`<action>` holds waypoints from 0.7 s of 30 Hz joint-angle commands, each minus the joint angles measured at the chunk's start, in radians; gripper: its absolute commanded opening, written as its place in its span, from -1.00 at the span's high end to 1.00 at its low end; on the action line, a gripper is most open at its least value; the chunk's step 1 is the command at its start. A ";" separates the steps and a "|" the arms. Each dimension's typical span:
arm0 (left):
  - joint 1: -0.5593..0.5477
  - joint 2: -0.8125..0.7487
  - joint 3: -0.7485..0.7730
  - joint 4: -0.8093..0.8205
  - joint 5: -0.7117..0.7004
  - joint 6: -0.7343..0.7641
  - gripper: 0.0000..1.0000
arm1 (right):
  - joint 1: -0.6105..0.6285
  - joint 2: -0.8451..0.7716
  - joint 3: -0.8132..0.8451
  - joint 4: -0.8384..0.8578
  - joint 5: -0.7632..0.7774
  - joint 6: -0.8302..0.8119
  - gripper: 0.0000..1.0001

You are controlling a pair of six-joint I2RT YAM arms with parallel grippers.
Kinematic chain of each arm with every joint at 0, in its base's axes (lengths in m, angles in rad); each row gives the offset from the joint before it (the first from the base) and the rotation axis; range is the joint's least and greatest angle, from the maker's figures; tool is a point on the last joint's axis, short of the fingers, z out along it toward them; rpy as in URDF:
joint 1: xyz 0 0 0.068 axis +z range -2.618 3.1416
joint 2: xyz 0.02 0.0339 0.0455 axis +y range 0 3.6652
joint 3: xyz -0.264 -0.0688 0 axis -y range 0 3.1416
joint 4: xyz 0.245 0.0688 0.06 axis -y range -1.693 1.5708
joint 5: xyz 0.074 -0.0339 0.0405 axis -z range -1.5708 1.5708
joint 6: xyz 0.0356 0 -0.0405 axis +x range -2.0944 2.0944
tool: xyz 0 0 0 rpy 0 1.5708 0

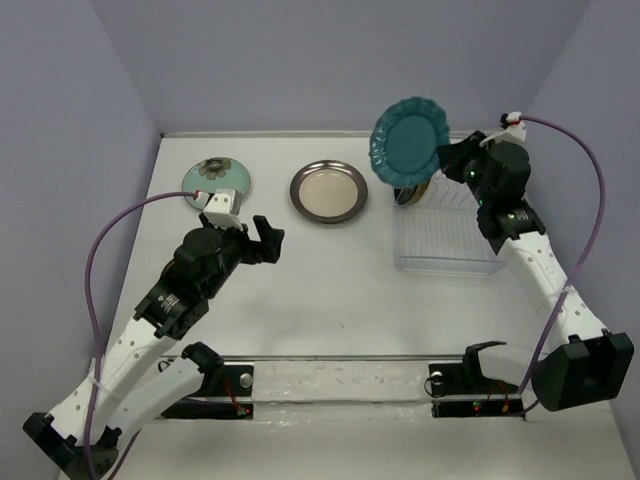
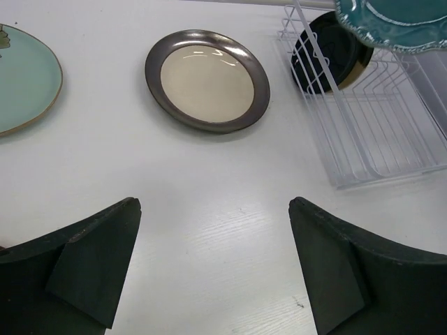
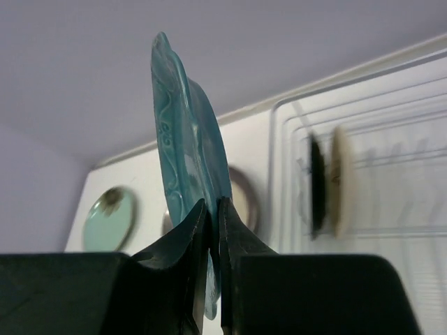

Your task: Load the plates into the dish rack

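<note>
Rack (image 1: 450, 252) holds black plate (image 2: 328, 52) and cream plate (image 3: 343, 181); right claw (image 3: 213, 213) pinches teal plate (image 1: 408, 140) by its rim above it. Left of rack lie mint plate (image 1: 215, 180) and silver plate (image 1: 328, 192), unloaded; left claw (image 2: 213, 206) gapes empty.

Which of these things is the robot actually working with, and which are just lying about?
Job: teal plate, pinched by the right gripper over the rack; black plate and pale plate standing in it; mint plate and silver plate flat on the table.
Lying about: purple cables; rail at the near edge; left gripper, open and idle.
</note>
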 commanded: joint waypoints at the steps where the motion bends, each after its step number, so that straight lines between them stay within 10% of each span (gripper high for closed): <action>1: 0.009 -0.007 -0.005 0.045 0.020 0.003 -0.98 | -0.085 -0.068 0.163 0.008 0.239 -0.107 0.86; 7: 0.009 -0.008 -0.008 0.048 0.038 0.003 -0.98 | -0.131 -0.022 0.231 0.000 0.539 -0.283 0.86; 21: 0.009 0.003 -0.009 0.052 0.049 0.005 -0.98 | -0.160 0.110 0.188 0.054 0.531 -0.399 0.86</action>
